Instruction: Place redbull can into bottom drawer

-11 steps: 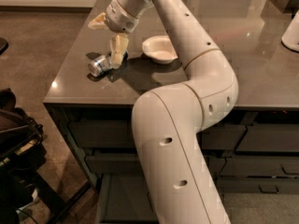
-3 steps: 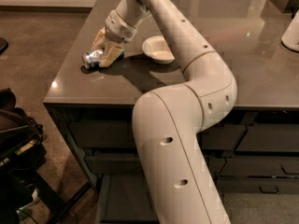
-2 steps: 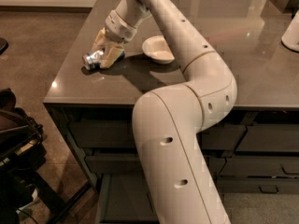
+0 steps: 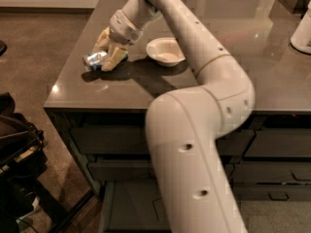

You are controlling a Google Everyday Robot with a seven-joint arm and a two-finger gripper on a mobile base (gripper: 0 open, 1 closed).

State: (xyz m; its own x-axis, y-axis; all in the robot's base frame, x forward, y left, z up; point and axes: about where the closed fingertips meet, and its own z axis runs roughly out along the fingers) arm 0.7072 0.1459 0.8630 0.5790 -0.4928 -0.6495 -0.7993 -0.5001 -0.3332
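Note:
The redbull can (image 4: 94, 60) lies on its side on the dark countertop (image 4: 73, 93), near the left edge. My gripper (image 4: 108, 52) reaches down over it, with a pale finger on each side of the can, closed against it. The can rests on the counter. The bottom drawer (image 4: 129, 210) stands pulled out at the foot of the left column, and my arm hides much of it.
A white bowl (image 4: 165, 51) sits on the counter just right of the gripper. A white appliance (image 4: 302, 30) stands at the far right. Closed drawers (image 4: 104, 140) run under the counter. Dark gear (image 4: 17, 149) stands on the floor at left.
Since the earliest frame the gripper has swung left and lower onto the can, which shifted slightly left. Over the last second the gripper has closed on the can and is still moving.

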